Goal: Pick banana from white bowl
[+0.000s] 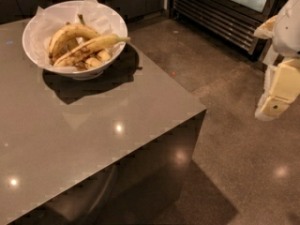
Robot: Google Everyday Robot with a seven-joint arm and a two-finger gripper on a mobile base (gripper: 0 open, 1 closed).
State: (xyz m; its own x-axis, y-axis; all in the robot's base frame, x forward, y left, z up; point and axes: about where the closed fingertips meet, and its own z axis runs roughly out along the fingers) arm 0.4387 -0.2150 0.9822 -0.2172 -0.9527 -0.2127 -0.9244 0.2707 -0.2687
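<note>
Surface (93, 139): we see glossy, smooth grey.
White bowl (31, 32): smooth, with crinkled paper lining (101, 14).
Banana (89, 47): matt speckled skin.
Gripper (274, 108): matt cream plastic, at right edge.

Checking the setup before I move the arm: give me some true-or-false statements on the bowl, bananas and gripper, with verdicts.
1. The long banana lies in the white bowl. True.
2. The gripper holds the banana. False: it hangs over the floor at the right, off the table.
3. The bowl stands on the table. True.
4. The bowl holds one banana only. False: there are several, including a curved banana.
</note>
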